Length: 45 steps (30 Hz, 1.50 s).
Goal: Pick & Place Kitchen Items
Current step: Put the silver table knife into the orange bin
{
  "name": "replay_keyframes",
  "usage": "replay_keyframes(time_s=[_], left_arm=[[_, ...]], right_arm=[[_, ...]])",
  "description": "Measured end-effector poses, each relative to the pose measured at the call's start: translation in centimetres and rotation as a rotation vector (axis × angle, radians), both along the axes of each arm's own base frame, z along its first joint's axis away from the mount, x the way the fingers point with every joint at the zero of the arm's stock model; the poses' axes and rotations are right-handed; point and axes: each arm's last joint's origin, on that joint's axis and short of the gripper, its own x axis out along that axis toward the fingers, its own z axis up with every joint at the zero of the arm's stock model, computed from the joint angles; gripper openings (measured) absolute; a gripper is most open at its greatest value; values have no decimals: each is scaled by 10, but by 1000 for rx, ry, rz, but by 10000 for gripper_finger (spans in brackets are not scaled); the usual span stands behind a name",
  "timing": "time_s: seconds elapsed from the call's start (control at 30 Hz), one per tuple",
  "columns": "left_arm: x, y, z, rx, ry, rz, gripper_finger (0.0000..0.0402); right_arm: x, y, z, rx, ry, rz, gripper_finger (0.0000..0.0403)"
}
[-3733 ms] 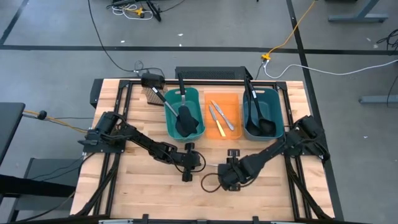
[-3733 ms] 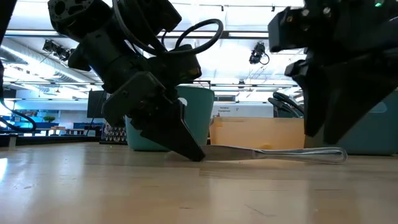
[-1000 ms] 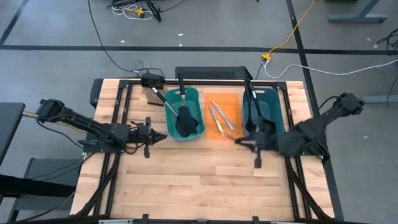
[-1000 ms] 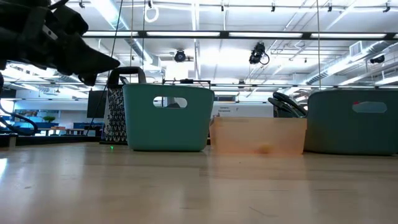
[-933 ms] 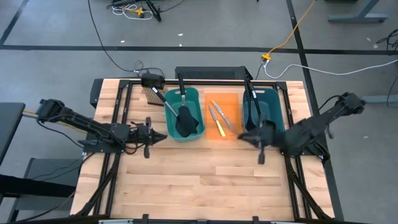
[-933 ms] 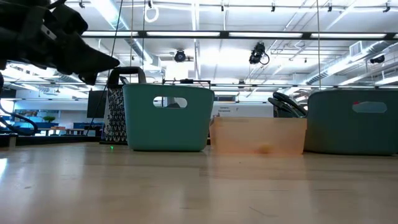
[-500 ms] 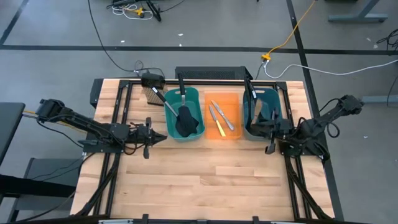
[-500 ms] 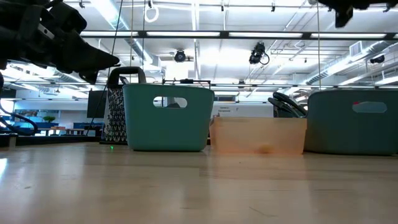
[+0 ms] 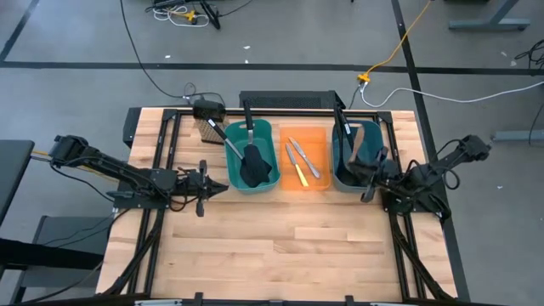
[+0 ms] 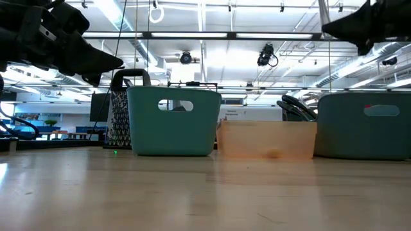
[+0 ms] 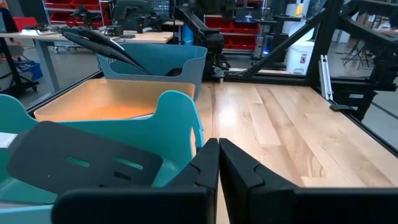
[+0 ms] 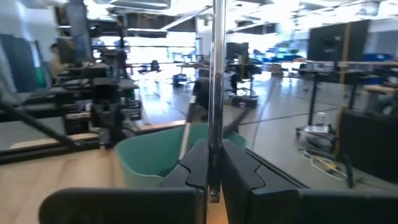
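Gripping a steel-handled utensil [image 12: 216, 74], our right gripper [image 9: 367, 188] holds it blade-up, long axis near vertical, above the right teal bin [image 9: 355, 153]. Left gripper [image 9: 201, 184] clenched empty, idle beside the left bin [image 9: 252, 154].

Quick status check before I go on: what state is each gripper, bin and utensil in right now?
Left gripper: shut, empty, beside the left teal bin.
Right gripper: shut on the steel-handled utensil.
Steel-handled utensil: held upright, off the table, at the right teal bin.
Left teal bin: holds black utensils.
Orange bin: holds two knives, lying flat.
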Motion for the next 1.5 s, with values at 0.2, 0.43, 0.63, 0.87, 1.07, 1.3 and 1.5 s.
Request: replay_keyframes(time_s=[0.2,0.43,0.63,0.87,1.07,1.3,1.5], left_arm=[[0,0,0,0,0,0,18],[0,0,0,0,-1,1,18],[0,0,0,-1,-1,1,18],[0,0,0,19,0,-1,18],[0,0,0,23,0,-1,18],[0,0,0,26,0,2,18],[0,0,0,26,0,2,18]], right_arm=[[-2,-6,3,30,-31,-79,27],[6,-10,60,42,51,-182,27],[30,-19,106,175,332,-210,27],[92,-56,93,422,750,-236,27],[123,-90,68,597,988,-229,27],[151,-120,58,791,1160,-198,27],[177,-135,42,925,1318,-201,27]])
